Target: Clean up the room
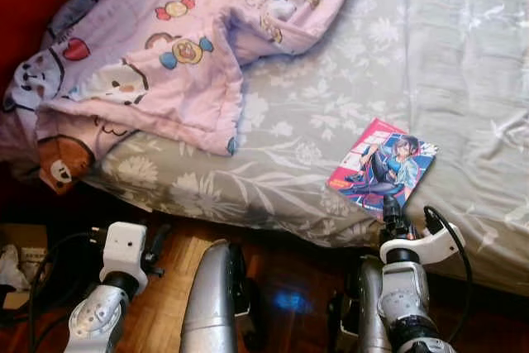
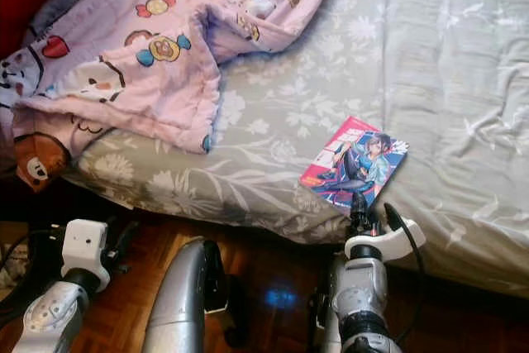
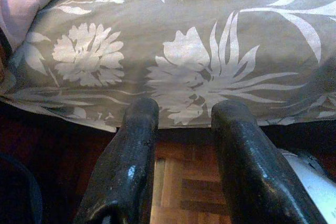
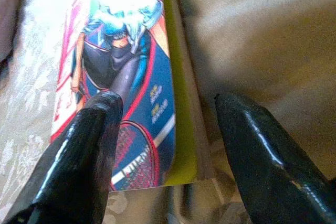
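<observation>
**Right end effector reaching the book at the bed's edge**

The right end effector is hovering with fingers spread wide and empty, straddling the near corner of the book. The left end effector is hanging parted and empty before the bed edge. Farther back, a pink blanket is lying crumpled.

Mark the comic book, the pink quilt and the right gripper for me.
comic book (image 1: 382,166): left eye view, middle of its cover.
pink quilt (image 1: 165,55): left eye view, on the candy print.
right gripper (image 4: 168,145): right wrist view, midway between the open fingertips at the book's near edge.
</observation>
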Robot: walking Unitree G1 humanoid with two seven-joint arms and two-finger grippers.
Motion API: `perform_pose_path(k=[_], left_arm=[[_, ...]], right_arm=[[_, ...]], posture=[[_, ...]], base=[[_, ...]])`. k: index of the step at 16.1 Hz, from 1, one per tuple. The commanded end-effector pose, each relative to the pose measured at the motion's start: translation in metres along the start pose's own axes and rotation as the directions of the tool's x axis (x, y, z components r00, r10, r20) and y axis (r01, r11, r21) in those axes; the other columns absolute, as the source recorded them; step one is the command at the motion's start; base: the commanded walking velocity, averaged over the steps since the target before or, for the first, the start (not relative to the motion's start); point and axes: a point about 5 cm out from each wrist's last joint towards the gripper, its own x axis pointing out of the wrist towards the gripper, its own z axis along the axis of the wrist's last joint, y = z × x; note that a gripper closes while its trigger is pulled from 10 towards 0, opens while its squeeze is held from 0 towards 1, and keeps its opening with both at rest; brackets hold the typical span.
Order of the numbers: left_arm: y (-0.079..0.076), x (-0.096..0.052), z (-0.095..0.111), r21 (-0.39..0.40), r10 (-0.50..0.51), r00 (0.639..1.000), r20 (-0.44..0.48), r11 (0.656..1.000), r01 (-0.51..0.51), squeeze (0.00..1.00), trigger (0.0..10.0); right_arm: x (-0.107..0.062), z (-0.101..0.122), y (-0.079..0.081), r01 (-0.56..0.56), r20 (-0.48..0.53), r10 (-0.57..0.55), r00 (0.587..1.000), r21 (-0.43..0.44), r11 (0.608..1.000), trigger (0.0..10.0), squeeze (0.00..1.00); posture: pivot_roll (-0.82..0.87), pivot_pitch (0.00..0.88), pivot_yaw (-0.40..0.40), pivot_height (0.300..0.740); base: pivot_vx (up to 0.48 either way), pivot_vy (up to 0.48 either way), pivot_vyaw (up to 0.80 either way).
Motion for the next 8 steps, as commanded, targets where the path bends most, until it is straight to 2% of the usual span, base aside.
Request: perform_pose_path(k=[1, 4, 8], left_arm=[[0.0047, -0.0085, -0.0095, 0.007, 0.011, 0.999, -0.051, 1.0, -0.011, 0.0, 10.0], [0.0062, -0.0112, -0.0097, 0.011, 0.014, 0.998, -0.057, 1.0, -0.014, 0.0, 10.0], [0.0057, -0.0122, -0.0086, 0.014, 0.012, 0.998, -0.055, 1.0, -0.011, 0.0, 10.0]], right_arm=[[-0.0074, -0.0089, -0.0105, 0.054, -0.034, -0.053, 0.998, 0.022, 0.998, 10.0, 0.0], [-0.0063, -0.0105, -0.0122, 0.096, -0.044, -0.094, 0.995, 0.044, 0.994, 10.0, 0.0], [-0.0049, -0.0179, -0.0086, 0.085, -0.097, -0.08, 0.992, 0.047, 0.995, 10.0, 0.0]], posture=[[0.27, 0.384, 0.098, 0.584], [0.27, 0.393, 0.102, 0.584], [0.28, 0.4, 0.107, 0.584]], base=[[0.0, 0.0, 0.0], [0.0, 0.0, 0.0], [0.0, 0.0, 0.0]])
